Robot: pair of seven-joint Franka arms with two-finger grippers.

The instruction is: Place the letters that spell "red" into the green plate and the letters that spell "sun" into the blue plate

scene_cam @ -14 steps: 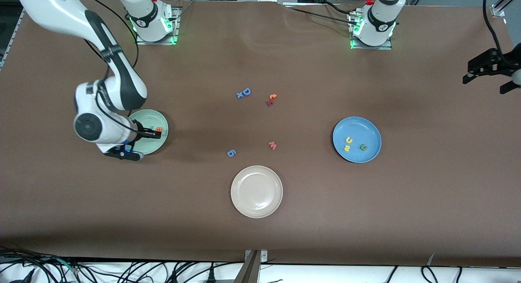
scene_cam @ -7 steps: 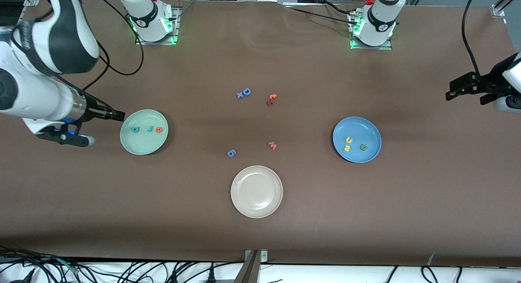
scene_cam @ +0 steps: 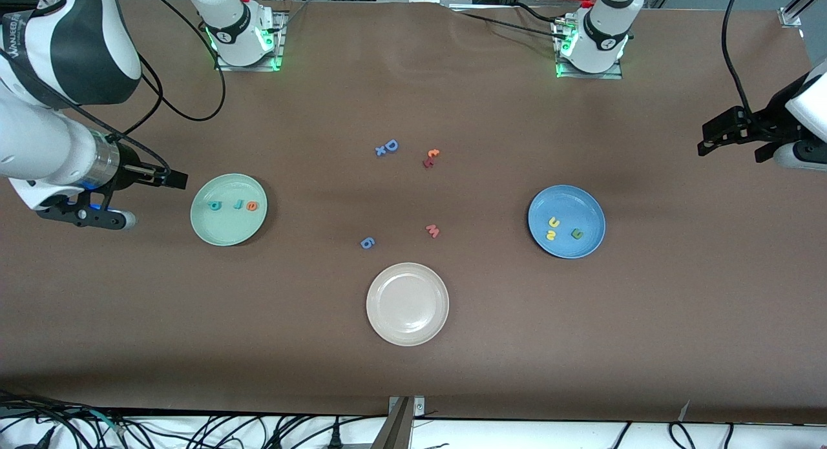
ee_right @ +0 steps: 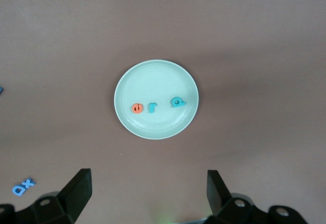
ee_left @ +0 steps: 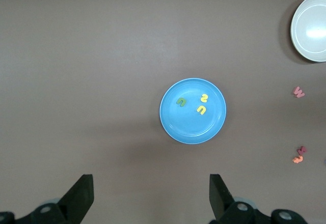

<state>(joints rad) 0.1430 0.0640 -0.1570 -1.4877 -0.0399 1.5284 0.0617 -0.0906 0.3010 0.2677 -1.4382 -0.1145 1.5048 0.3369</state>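
**Both plates hold their letters; both grippers stand wide and empty**

The right gripper hangs in the air just off the green plate, toward the right arm's end of the table, fingers spread wide with nothing between them. The pale mint plate holds the larger teal "d", the small teal "r" and the round orange "e" in a row, apart from one another.

On the bare table lie a blue "D", a blue "6"-like piece, a red and orange pair touching each other, a pinkish "w" and a cream plate.

The blue plate carries two yellow letters close together and the green "n" beside them; which yellow piece is "s" and which "u" is hard to tell.

The left gripper, fingers wide and empty, hangs over the table's edge at the left arm's end, its arm cut off by the frame.
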